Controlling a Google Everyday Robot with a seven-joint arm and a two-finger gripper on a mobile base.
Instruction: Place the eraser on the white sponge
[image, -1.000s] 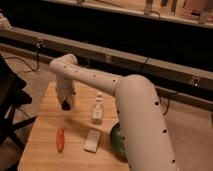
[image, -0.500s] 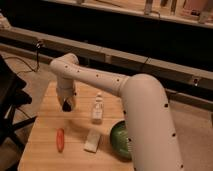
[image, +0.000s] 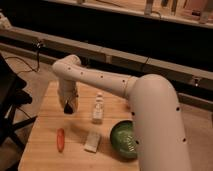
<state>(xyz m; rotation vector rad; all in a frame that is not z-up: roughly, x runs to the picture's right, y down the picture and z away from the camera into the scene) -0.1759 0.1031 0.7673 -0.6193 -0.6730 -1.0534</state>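
Observation:
My gripper (image: 69, 106) hangs from the white arm over the left half of the wooden table (image: 47, 157), behind the orange carrot (image: 60, 140). Its tip is dark, and I cannot make out the black eraser as a separate thing there or anywhere on the table. The white sponge (image: 92, 141) lies flat near the table's front, right of the carrot and to the front right of the gripper, with a gap between them.
A white bottle with a narrow top (image: 98, 109) stands right of the gripper. A green bowl (image: 124, 140) sits right of the sponge, partly behind my arm's big forearm (image: 155, 125). A dark chair (image: 10, 100) stands left of the table.
The gripper has come slightly toward the front of the table. The forearm has shifted right, uncovering more of the green bowl.

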